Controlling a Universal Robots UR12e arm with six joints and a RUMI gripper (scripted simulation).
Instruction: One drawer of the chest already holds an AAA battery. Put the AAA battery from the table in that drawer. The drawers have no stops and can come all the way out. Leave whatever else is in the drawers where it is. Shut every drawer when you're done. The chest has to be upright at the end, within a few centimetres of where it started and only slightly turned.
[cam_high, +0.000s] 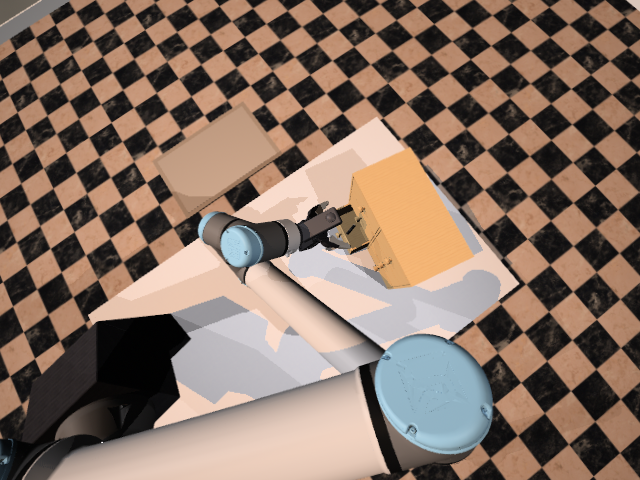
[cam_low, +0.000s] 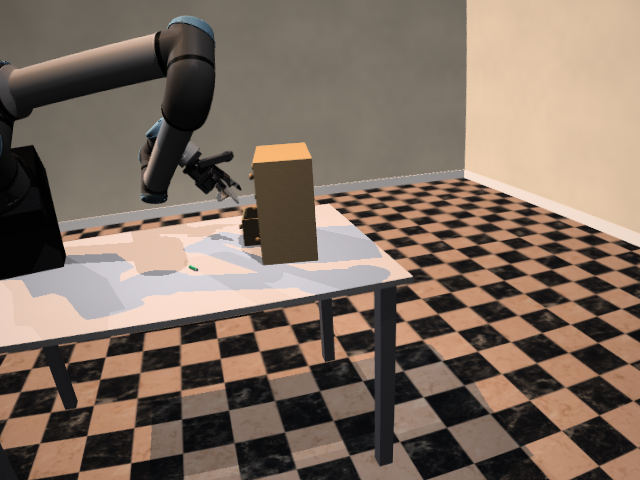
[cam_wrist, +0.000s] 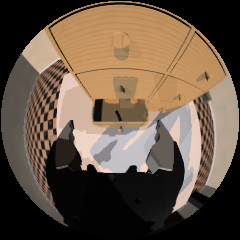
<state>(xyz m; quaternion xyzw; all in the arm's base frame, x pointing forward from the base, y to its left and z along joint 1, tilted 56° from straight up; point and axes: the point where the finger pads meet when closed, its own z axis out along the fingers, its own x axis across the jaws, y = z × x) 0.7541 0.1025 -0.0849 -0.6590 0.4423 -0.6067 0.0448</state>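
While the chest (cam_high: 418, 222) (cam_low: 287, 211) (cam_wrist: 150, 20) stands upright toward the right end of the desk (cam_high: 379, 135) (cam_low: 356, 255) (cam_wrist: 68, 112), one low drawer (cam_high: 360, 249) (cam_low: 251, 232) (cam_wrist: 107, 124) juts from its front, toward the left in the exterior view. The other drawer fronts that show look shut, with small round knobs on them; the wrist view shows a wide column beside a narrower one, and the pulled-out drawer belongs to the wide column.

The green AAA battery (cam_low: 192, 268) lies on its side on the desk, left of the chest and well apart from it, nearer the viewer than the open drawer in the exterior view. From the top view it cannot be made out. Inside the open drawer lies a small, dark, slender object (cam_high: 351, 228) (cam_wrist: 118, 115), set aslant on the drawer bottom; its markings are too small to read.

Released and holding nothing, the pincer (cam_high: 334, 225) (cam_low: 237, 195) (cam_wrist: 114, 120) has its two fingers spread wide. It hangs above the desk just left of the chest's front in the exterior view, higher than the open drawer, and tilts down toward it. The arm (cam_high: 305, 310) (cam_low: 87, 67) reaches in from the left, its elbow raised above the chest's top.
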